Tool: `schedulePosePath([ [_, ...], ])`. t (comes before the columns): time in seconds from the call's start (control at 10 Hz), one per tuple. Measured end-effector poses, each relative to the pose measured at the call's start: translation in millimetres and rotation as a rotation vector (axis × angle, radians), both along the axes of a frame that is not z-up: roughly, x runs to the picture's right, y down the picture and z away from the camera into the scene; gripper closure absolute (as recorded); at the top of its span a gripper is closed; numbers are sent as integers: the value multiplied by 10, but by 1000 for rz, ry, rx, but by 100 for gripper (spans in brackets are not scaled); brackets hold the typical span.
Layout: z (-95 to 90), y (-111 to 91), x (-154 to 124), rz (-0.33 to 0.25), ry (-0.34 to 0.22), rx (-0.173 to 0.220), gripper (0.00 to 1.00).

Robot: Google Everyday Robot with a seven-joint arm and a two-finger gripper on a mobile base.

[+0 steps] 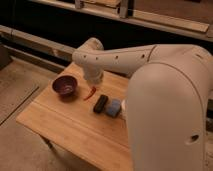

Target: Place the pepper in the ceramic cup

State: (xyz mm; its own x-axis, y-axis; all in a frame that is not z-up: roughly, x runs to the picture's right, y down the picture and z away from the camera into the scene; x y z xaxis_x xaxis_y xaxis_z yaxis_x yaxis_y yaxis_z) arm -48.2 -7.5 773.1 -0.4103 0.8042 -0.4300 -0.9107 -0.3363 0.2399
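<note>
Gripper [93,84] at tip of smooth white rounded arm [120,57], fingers drawn together, well above pale grained wooden table [65,130]. Directly beneath, slender curved red chili pepper [90,93], upper end at the fingertips; whether pinched, cannot tell. Close beside it, glossy dark maroon round bowl [65,86]. On the other side, matte black oblong block [100,103] touching soft-edged blue-grey block [114,107].

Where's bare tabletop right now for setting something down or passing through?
Free: the wide front strip of the table, on the camera side of the dark bowl, and the front left corner. Crowded: the middle, where the gripper is at the pepper, with the black block and the blue object close beside.
</note>
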Motion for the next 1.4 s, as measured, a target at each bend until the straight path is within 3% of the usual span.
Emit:
schedulePosePath([
  [1.1, 1, -12, 11, 1, 1, 2, 100],
  [1.3, -64, -202, 326, 28, 43, 34, 100],
  [1.4, -54, -189, 347, 26, 50, 30, 100],
])
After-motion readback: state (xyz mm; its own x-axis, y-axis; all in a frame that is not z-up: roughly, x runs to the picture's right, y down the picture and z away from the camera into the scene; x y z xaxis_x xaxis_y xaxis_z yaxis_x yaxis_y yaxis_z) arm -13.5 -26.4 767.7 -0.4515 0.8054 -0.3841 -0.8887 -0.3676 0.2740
